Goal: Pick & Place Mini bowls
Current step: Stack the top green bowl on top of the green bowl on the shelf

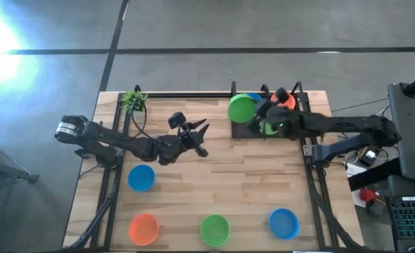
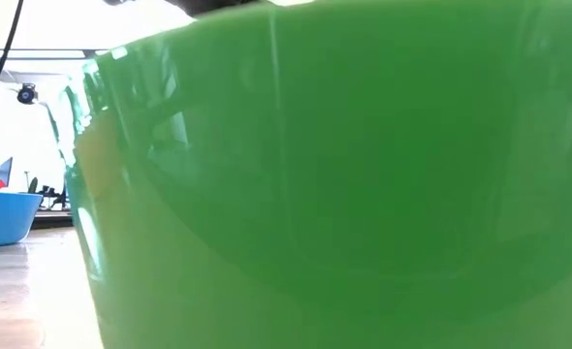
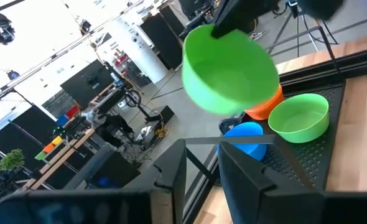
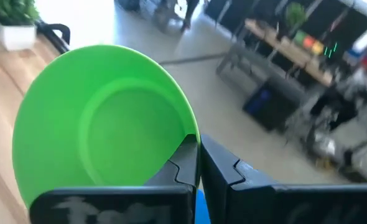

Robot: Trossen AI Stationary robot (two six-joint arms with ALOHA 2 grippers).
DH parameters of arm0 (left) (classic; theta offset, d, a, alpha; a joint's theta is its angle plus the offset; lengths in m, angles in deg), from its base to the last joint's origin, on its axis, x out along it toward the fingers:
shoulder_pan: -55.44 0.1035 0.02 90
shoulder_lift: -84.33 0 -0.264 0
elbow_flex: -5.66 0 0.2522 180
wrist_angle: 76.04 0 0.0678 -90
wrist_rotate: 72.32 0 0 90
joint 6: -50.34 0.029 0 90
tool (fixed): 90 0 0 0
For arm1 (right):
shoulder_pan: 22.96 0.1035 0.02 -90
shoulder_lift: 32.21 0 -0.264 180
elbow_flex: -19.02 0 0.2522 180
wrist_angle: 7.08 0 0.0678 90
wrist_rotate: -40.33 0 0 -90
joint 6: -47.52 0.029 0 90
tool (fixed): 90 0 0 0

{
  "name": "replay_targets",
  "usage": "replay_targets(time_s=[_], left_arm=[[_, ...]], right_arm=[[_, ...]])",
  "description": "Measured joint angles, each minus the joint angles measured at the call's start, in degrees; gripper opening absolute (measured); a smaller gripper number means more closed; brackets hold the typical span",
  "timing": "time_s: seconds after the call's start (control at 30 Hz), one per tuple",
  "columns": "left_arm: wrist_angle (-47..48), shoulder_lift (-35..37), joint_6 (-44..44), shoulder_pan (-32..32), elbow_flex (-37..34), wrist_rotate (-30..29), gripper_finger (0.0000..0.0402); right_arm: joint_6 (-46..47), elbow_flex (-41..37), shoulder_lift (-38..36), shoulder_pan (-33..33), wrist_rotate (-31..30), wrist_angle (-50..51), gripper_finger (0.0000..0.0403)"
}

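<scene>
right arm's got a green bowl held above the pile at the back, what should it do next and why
Probably lower it onto the green bowl in the black tray at the back and let go. The right tool is shut on the green bowl's rim, holding it above the bowls at the back edge. Four bowls still sit at the front, including a blue bowl. The left tool waits mid-table, empty.

Green mini bowl (image 2: 364, 194) right up against the camera, fills nearly the whole low view, rim at top left. Blue mini bowl (image 2: 0, 215) sits on the wooden table (image 2: 24, 291) at far left. Bright room behind.
</scene>
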Motion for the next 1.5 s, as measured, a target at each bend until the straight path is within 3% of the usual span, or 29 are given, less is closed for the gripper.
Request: replay_targets(time_s=[0.33,0.7,1.07,1.5], left_arm=[[0.02,0.00,0.00,0.00,-0.02,-0.34,0.0092],[0.02,0.00,-0.02,0.07,-0.02,-0.35,0.0092],[0.04,0.00,-1.18,0.07,-0.04,-0.35,0.0092],[0.04,0.00,-0.92,0.07,-0.04,-0.35,0.0092]], right_arm=[[12.14,0.00,-10.77,-13.62,17.26,24.80,0.0008],[10.87,-0.51,-7.57,-26.33,32.36,37.43,0.0008],[8.49,-0.74,2.64,-35.72,32.93,34.91,0.0008],[6.85,-0.74,11.25,-37.30,34.90,32.87,0.0008]])
